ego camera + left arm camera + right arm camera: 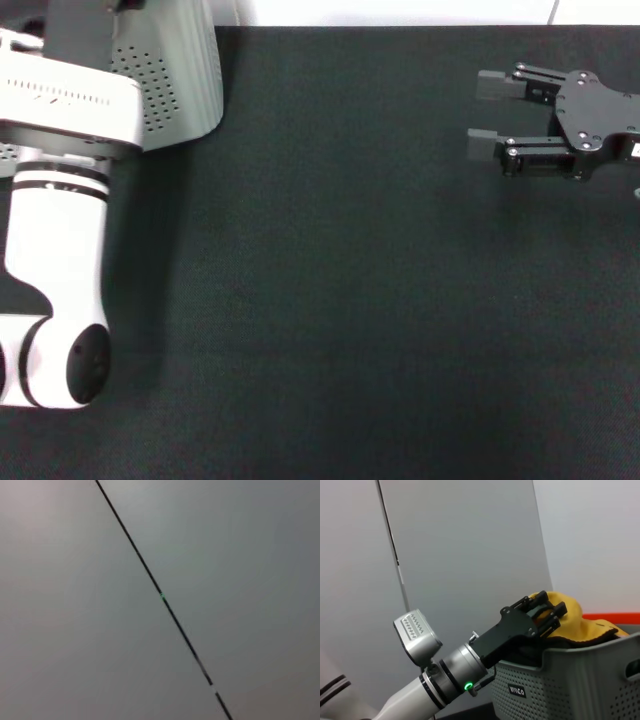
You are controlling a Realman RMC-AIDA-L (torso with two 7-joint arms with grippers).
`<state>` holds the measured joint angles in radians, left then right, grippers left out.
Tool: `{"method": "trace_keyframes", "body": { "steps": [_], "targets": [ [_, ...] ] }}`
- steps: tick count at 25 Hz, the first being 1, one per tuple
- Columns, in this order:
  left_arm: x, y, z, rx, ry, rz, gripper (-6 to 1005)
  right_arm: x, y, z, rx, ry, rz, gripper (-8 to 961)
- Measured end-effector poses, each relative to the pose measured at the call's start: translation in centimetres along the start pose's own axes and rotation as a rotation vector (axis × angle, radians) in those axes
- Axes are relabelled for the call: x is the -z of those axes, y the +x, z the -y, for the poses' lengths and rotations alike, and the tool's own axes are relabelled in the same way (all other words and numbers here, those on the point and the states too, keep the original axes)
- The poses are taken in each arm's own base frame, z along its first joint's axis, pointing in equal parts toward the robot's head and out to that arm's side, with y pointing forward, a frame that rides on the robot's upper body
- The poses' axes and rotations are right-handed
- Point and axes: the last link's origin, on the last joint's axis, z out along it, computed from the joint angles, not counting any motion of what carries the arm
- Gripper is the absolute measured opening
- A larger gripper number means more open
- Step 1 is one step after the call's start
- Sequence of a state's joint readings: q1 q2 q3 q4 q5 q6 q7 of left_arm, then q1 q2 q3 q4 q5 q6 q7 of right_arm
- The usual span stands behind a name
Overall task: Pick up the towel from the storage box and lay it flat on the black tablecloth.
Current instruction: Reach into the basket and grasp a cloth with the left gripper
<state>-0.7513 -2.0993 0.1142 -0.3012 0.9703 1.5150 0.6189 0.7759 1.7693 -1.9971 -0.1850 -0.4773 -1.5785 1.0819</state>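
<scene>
The fleecy yellow-orange towel [570, 612] is bunched in the light grey holey plastic storage box [570, 680]. The left gripper [540, 612] has its fingers open at the towel: the pick-up step. Next it should grip it and lift it over the black tablecloth [350, 300] on the counter. The right gripper [487, 115] waits with fingers open.

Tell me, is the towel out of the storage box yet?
No. The towel is bunched inside the storage box, with the left hand on it.

Storage box [185, 80] partly behind left arm [60, 250]
</scene>
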Motion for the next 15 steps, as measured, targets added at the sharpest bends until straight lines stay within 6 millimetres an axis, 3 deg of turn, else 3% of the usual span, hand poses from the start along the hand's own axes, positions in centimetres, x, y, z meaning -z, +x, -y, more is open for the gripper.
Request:
{"method": "trace_keyframes", "body": {
  "steps": [7, 11, 15],
  "targets": [
    [-0.7, 2.5, -2.8, 0.100, -0.035, -0.028, 545, 0.7, 0.5, 0.0, -0.011, 0.026, -0.009, 824],
    [-1.4, 3.3, -3.3, 0.146, -0.040, -0.043, 544, 0.7, 0.6, 0.2, -0.011, 0.037, -0.015, 822],
    [-2.0, 3.6, -3.2, 0.336, -0.104, -0.089, 544, 0.6, 0.8, 0.4, -0.012, 0.050, -0.022, 821]
  ]
}}
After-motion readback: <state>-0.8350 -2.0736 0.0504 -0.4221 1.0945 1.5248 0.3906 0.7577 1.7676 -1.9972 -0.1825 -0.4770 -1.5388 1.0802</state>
